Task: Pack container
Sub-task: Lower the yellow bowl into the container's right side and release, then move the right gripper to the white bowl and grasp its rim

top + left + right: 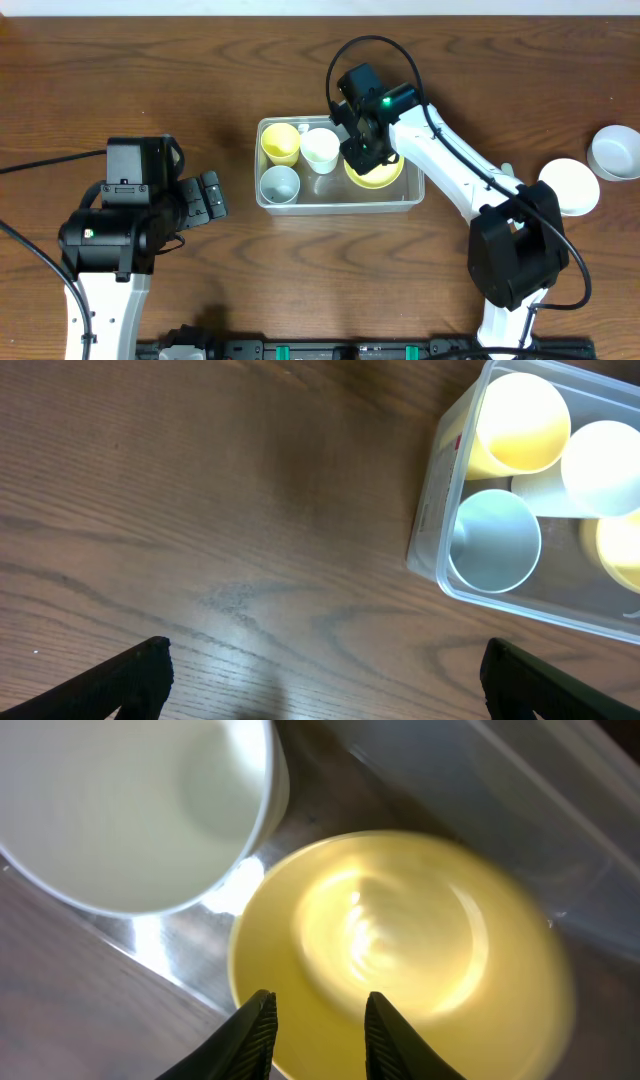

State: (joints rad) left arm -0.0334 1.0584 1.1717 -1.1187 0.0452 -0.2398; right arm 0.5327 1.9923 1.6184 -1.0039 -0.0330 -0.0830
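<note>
The clear container [335, 192] stands mid-table and holds a yellow cup [280, 143], a white cup [320, 149], a pale-blue cup [279, 184] and a yellow bowl [385, 178]. My right gripper [365, 150] hangs over the container's right half. In the right wrist view its fingers [318, 1030] are apart just above the blurred yellow bowl [400, 940], beside the white cup [130, 810]. My left gripper [212, 195] is open and empty over bare table left of the container. In the left wrist view its fingers [325, 680] are spread wide, with the container [432, 520] at upper right.
A white bowl [570, 186] and a pale-blue bowl [614, 152] sit on the table at the far right. The right arm's base stands at the front right, the left arm's base at the front left.
</note>
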